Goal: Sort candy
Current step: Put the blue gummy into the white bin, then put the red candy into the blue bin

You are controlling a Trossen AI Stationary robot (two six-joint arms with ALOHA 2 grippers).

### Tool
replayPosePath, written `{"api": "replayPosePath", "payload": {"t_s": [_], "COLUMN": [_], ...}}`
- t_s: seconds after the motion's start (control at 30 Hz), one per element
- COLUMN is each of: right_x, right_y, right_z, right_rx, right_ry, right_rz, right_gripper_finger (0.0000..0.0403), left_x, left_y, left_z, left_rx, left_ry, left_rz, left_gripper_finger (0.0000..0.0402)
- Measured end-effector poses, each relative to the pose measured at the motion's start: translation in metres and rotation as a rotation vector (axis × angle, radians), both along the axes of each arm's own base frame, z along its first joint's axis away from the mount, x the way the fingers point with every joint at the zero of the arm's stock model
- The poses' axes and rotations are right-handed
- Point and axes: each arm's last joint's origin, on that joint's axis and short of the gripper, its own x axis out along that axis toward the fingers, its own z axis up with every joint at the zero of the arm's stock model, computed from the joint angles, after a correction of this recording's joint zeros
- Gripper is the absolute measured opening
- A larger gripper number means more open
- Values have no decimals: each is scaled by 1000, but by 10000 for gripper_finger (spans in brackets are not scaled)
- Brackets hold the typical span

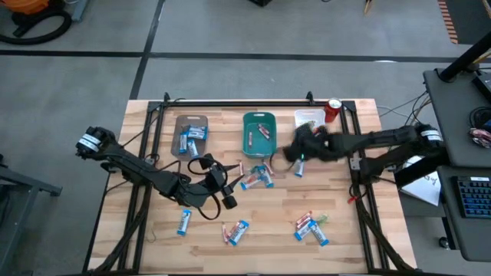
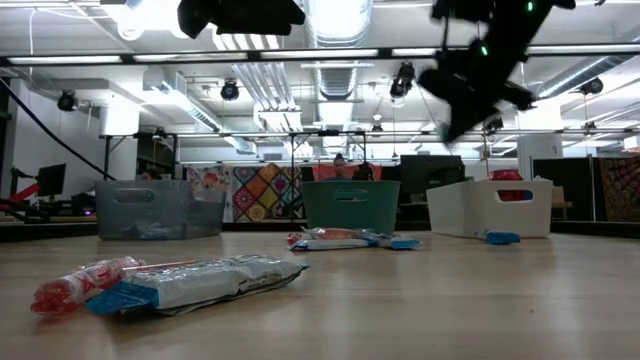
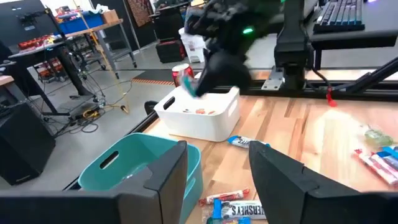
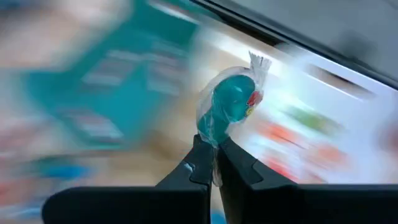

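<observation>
My right gripper [image 4: 211, 163] is pinched tight on the clear wrapper of a blue sweet [image 4: 230, 106], which stands up above the fingertips with its twisted end on top. From above, that gripper [image 1: 301, 146] hangs over the tabletop [image 1: 268, 245] between the teal tray [image 1: 258, 133] and the white tray [image 1: 309, 117], with the red can [image 1: 333, 110] beyond at the back edge. The scene behind the sweet is smeared, so I cannot tell which tray it is over.

My left gripper [image 3: 217, 180] has its fingers well apart and nothing between them. It is raised above the middle of the tabletop [image 1: 229, 201], facing the teal and white trays.

The rest of the candy is scattered. A cluster of blue-and-white bars [image 1: 257, 179] lies just in front of the teal tray. More bars and red sticks [image 1: 309, 227] lie near the front right, a pair [image 1: 236, 231] near the front middle, and a single bar [image 1: 184, 222] near the front left. The brown tray [image 1: 192, 135] holds several blue-and-white bars, the teal tray holds a few red-and-white pieces, and small pieces lie in the white tray.
</observation>
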Motion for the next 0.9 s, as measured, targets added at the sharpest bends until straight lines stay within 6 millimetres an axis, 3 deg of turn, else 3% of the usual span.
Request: {"api": "replayPosePath", "payload": {"t_s": [0.13,0.23,0.4,0.67,0.9], "right_x": [-28,-30,-27,-25,-8], "right_y": [-36,-52,-61,-59,-22], "right_z": [-7,-11,-19,-14,18], "right_rx": [64,113,126,144,156], "right_ry": [129,169,213,192,29], "right_rz": [-256,-272,-273,-222,5], "right_gripper_finger": [9,17,65,140,146], "left_x": [-1,-1,-1,-1,0], "left_y": [-2,-2,-2,-4,-11], "left_z": [1,1,0,-1,-9], "left_rx": [-15,-28,-33,-69,-138], "left_ry": [-12,-18,-19,-2,97], "left_rz": [-4,-1,-1,-79,-338], "left_gripper_finger": [157,157,157,157,157]}}
